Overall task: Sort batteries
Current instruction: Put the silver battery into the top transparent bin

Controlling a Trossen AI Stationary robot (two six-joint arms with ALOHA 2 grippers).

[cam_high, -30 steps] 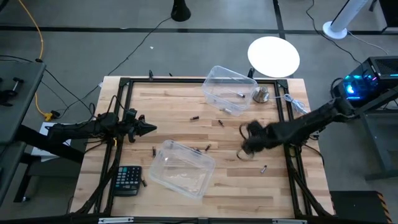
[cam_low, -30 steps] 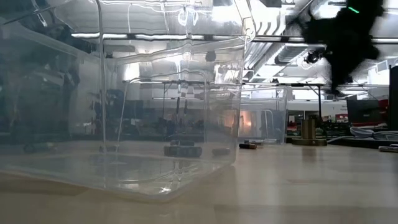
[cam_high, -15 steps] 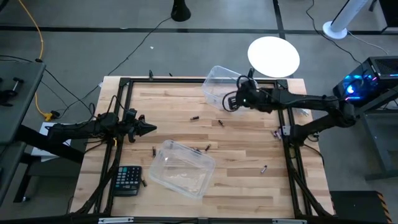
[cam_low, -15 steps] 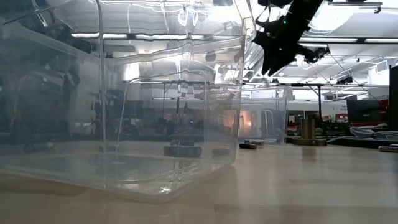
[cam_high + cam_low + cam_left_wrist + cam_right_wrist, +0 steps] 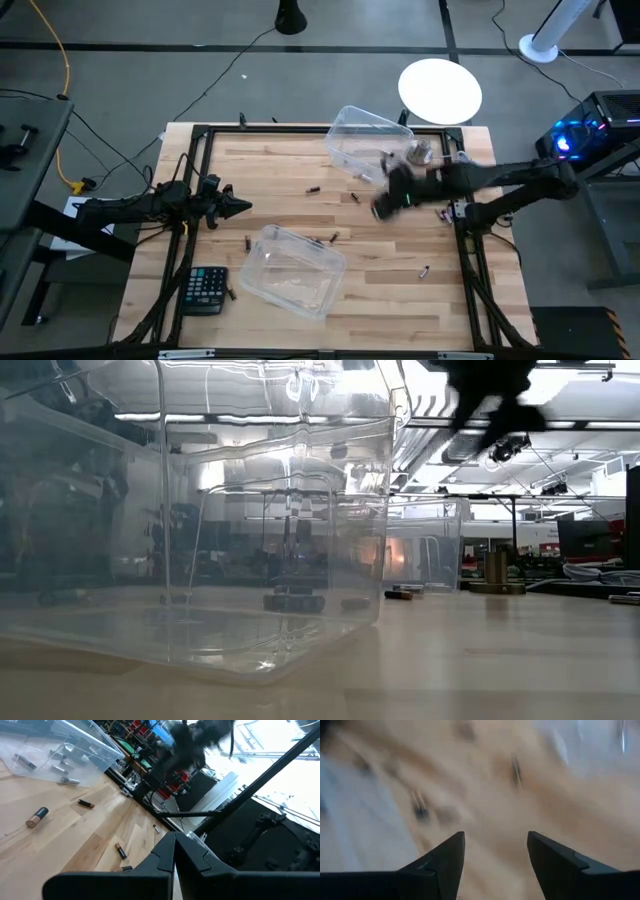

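Probably a lab: monitor (image 5: 580, 540) desks, concrete floor (image 5: 200, 80), cables.

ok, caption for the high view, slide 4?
Battery sorting: right gripper open and empty beside the far clear bin; left gripper waits shut at the table's left.

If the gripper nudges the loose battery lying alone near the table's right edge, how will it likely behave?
The battery is a tiny cylinder on its side on smooth bare wood, so it would probably roll. It looks rigid and light, and being narrow it may slip out between the right gripper's open fingers.
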